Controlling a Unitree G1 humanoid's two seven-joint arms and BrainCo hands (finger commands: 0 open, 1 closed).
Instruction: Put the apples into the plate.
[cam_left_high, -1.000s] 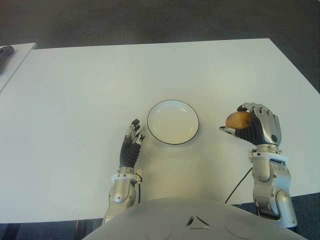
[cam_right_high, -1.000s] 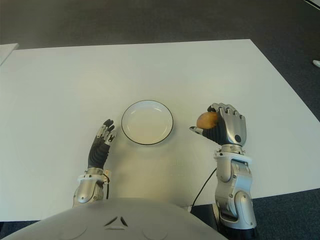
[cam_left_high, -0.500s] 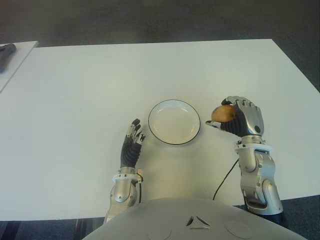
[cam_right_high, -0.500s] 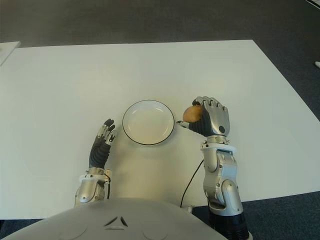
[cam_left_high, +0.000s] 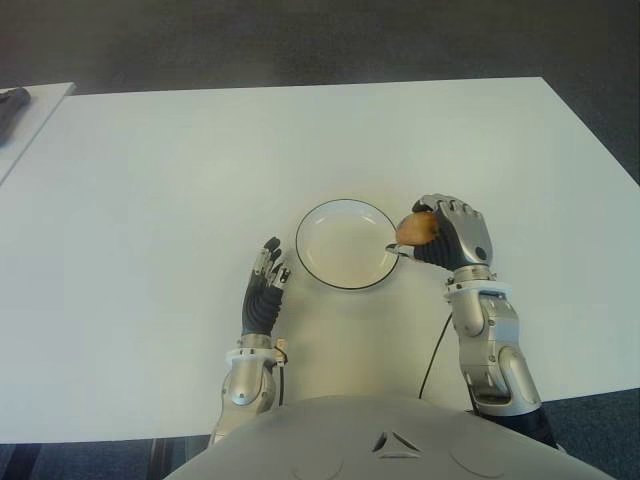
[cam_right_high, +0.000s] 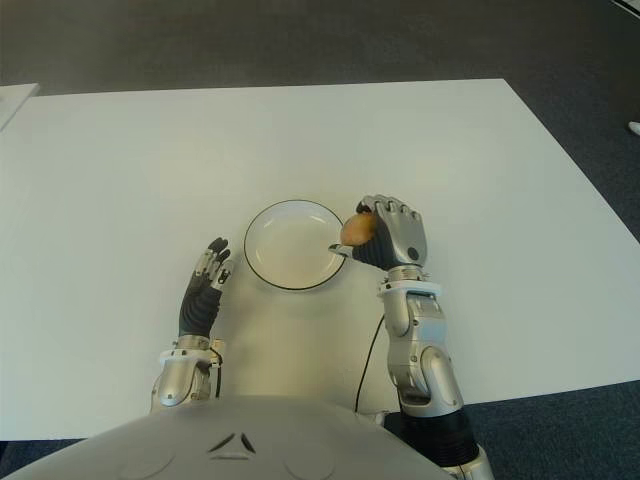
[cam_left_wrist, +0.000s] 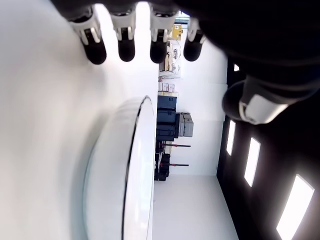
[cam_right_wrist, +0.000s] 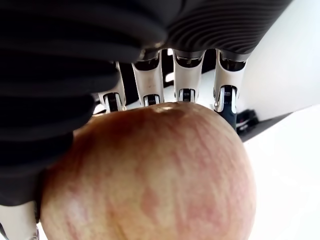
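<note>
One apple (cam_left_high: 415, 228), seemingly half-hidden, clamped in right hand (cam_left_high: 452, 238) at plate (cam_left_high: 345, 245) rim.

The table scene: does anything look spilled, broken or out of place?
Nothing stands out. The plate sits flat and empty on the white table. The right hand holds the apple at the plate's right rim; the left hand shows left of the plate, fingers open.
</note>
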